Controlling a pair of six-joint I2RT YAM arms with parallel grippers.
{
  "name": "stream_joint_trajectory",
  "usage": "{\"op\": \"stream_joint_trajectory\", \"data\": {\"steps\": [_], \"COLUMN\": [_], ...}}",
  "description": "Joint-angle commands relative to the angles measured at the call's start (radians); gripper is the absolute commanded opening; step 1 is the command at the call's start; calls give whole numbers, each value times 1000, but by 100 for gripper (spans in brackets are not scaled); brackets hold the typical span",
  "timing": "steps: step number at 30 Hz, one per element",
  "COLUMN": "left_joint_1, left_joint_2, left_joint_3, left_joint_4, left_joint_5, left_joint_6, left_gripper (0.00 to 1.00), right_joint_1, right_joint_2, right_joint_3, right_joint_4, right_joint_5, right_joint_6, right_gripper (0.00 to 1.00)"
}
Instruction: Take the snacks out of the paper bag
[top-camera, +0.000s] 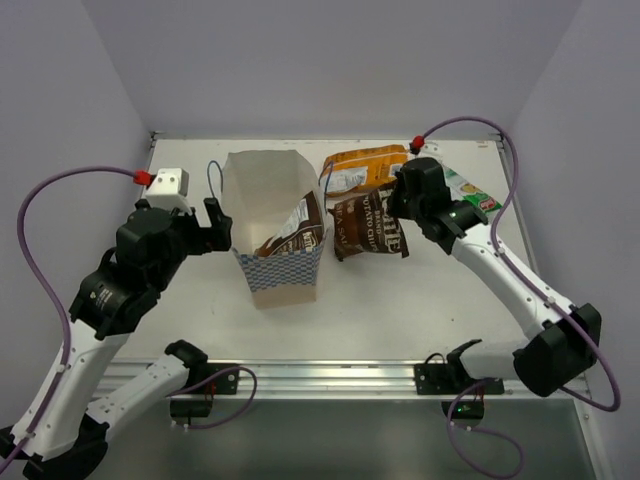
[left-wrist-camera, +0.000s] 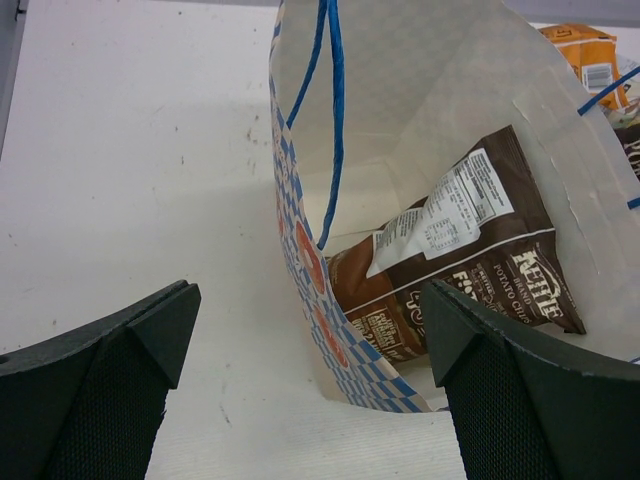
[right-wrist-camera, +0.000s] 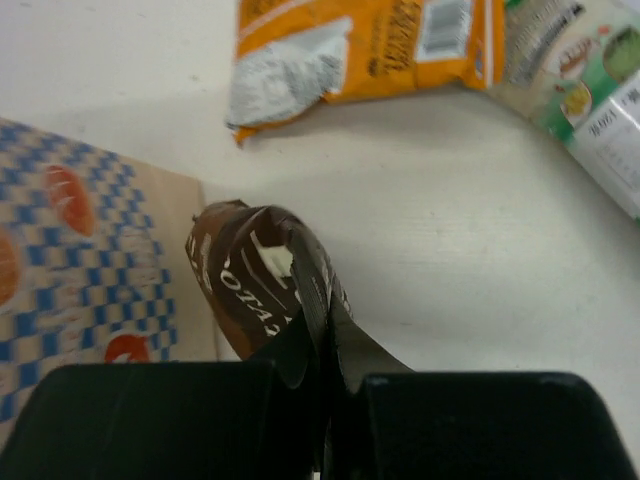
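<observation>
Leaning inside paper bag (top-camera: 285, 275), one brown packet (top-camera: 300, 232)

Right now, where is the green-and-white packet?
In the top view, the green-and-white packet lies at the far right, just right of the orange packet, partly hidden by the right arm.

Holds left gripper (top-camera: 220, 226) spread wide toward the left edge; pinches brown packet (top-camera: 365, 228) in right gripper (top-camera: 394, 206), near far edge.

paper bag (top-camera: 275, 225) upright, mouth open | first brown packet (top-camera: 297, 232) leaning inside | second brown packet (top-camera: 368, 228) just right of bag — pinched in right end effector (top-camera: 397, 208) | orange packet (top-camera: 365, 160), green-and-white packet (top-camera: 468, 189) flat behind
</observation>
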Motion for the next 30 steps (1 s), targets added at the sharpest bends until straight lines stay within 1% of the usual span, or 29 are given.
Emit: {"op": "stream_joint_trajectory", "data": {"steps": [1, 2, 5, 7, 9, 10, 11, 13, 15, 16, 17, 18, 20, 21, 23, 24, 27, 28, 30], "left_joint_1": [-1, -1, 1, 1, 1, 1, 1, 1, 1, 1, 1, 1, 1, -1, -1, 1, 1, 1, 1], "left_joint_2": [-21, -26, -30, -30, -29, -29, -27, -21, -18, -18, -18, -16, -15, -13, -12, -12, -4, 2, 13], "left_joint_3": [5, 5, 8, 11, 14, 14, 14, 15, 14, 12, 8, 8, 5, 5, 5, 5, 3, 0, -6], "left_joint_4": [-4, -7, -18, -22, -25, -22, -22, -21, -19, -16, -13, -13, -4, -1, 2, 4, 8, 13, 27], "left_joint_5": [-7, -9, -12, -13, -12, -10, -7, 2, 10, 11, 16, 18, 22, 22, 28, 30, 40, 44, 48], "left_joint_6": [9, 9, 7, 4, 1, 1, -1, -2, -7, -8, -11, -11, -14, -14, -17, -17, -19, -20, -25], "left_gripper": [100, 100, 100, 100, 100, 100, 100, 100, 100, 100, 100, 100, 100, 100, 100, 100, 100, 100, 100], "right_joint_1": [-112, -132, -180, -195, -207, -221, -230, -252, -270, -273, -275, -277, -275, -275, -275, -274, -251, -216, -171], "right_joint_2": [86, 111, 194, 225, 258, 268, 281, 289, 300, 304, 314, 333, 350, 344, 314, 292, 184, 130, 96], "right_joint_3": [-81, -113, -163, -173, -166, -158, -140, -115, -69, -49, -5, 24, 102, 118, 153, 165, 240, 273, 391], "right_joint_4": [36, 36, 60, 74, 74, 74, 74, 74, 72, 72, 60, 42, -22, -39, -75, -88, -147, -182, -225], "right_joint_5": [-69, -121, -197, -208, -205, -202, -200, -188, -195, -198, -205, -208, -208, -206, -195, -198, -195, -186, -166], "right_joint_6": [155, 176, 183, 176, 163, 160, 146, 127, 95, 85, 65, 52, 29, 22, 2, -9, -75, -118, -164], "right_gripper": [0, 0, 0, 1, 5, 12, 15, 19, 19, 21, 26, 39, 50, 59, 69, 76, 86, 87, 90]}}
